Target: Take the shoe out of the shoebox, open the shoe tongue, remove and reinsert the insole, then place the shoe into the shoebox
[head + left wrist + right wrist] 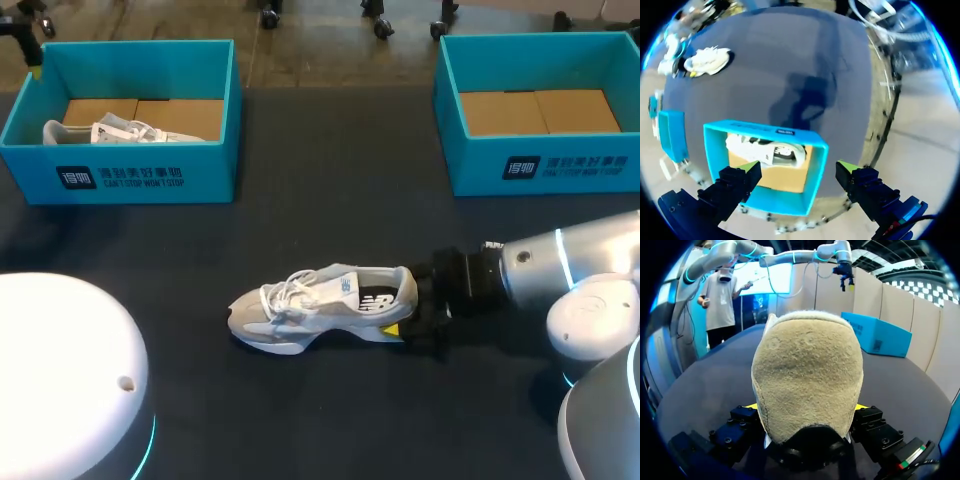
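In the head view the shoe (pixel 320 310) lies mid-frame. Its heel end is blocked by the right gripper (pixel 410 303), which is clamped on it; the toe, laces and near side are exposed. Bare table (pixel 340 200) runs between the left shoebox (pixel 130 172), upper left, which holds a second shoe (pixel 110 130), and the right shoebox (pixel 560 165), upper right.

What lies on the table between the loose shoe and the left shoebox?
Nothing. In the head view, only bare dark tabletop separates the shoe from the left shoebox.
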### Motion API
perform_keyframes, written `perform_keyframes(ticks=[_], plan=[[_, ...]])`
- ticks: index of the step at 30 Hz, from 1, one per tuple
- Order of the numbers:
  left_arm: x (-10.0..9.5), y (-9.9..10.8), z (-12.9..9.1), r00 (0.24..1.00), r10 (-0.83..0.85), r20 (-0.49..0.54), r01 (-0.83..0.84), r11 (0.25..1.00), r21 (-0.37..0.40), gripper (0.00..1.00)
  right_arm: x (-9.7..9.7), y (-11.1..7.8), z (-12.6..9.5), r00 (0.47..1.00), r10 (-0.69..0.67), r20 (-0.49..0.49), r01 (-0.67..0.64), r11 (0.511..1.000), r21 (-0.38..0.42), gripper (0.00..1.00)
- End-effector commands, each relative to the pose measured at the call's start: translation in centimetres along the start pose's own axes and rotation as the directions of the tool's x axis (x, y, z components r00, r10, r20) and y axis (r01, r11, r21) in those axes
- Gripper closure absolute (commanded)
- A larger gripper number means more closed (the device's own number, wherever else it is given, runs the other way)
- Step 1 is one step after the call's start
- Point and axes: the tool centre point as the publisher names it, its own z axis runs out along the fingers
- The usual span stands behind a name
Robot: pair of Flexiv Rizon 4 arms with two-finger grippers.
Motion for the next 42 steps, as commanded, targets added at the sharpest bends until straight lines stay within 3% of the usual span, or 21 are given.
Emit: perform_keyframes(ticks=[1, 4, 23, 26, 28, 30, 32, 34, 37, 42], plan=[[-2.7, -2.9, -0.6, 0.839, -0.518, -0.168, 0.53, 0.847, 0.035, 0.0, 0.0, 0.1, 0.1, 1.0, 0.0, 0.001, 0.0, 1.0, 0.005, 1.0], [-4.8, -4.7, -1.0, 0.811, -0.559, -0.174, 0.576, 0.814, 0.072, 0.0, 0.0, 0.1, 0.1, 1.0, 0.0, 0.001, 0.0, 1.0, 0.005, 1.0], [-4.8, -4.7, -1.0, 0.811, -0.559, -0.174, 0.576, 0.814, 0.072, 0.0, 0.0, 0.1, 0.1, 1.0, 0.0, 0.001, 0.0, 1.0, 0.005, 1.0], [-6.0, -5.7, -1.3, 0.667, -0.723, -0.181, 0.742, 0.667, 0.07, 0.0, 0.0, 0.1, 0.1, 1.0, 0.0, 0.001, 0.0, 1.0, 0.005, 1.0], [-7.0, -6.5, -1.2, 0.568, -0.812, -0.134, 0.821, 0.569, 0.033, 0.0, 0.0, 0.1, 0.1, 1.0, 0.0, 0.001, 0.0, 1.0, 0.005, 1.0], [-8.2, -6.7, -1.2, 0.433, -0.891, -0.138, 0.902, 0.428, 0.063, 0.0, 0.0, 0.1, 0.1, 1.0, 0.0, 0.001, 0.0, 1.0, 0.005, 1.0], [-8.8, -7.1, -1.4, 0.366, -0.92, -0.142, 0.929, 0.352, 0.114, 0.0, 0.0, 0.1, 0.1, 1.0, 0.0, 0.001, 0.0, 1.0, 0.005, 1.0], [-10.2, -8.3, -2.1, 0.246, -0.961, -0.122, 0.964, 0.23, 0.131, 0.0, 0.0, 0.1, 0.1, 1.0, 0.0, 0.001, 0.0, 1.0, 0.005, 1.0], [-11.5, -8.9, -2.6, 0.11, -0.963, -0.245, 0.983, 0.069, 0.172, 0.0, 0.0, 0.1, 0.1, 1.0, 0.0, 0.001, 0.0, 1.0, 0.005, 1.0], [-13.4, -11.7, -3.1, 0.062, -0.981, -0.184, 0.986, 0.031, 0.163, 0.0, 0.0, 0.1, 0.1, 1.0, 0.0, 0.001, 0.0, 1.0, 0.005, 1.0]])
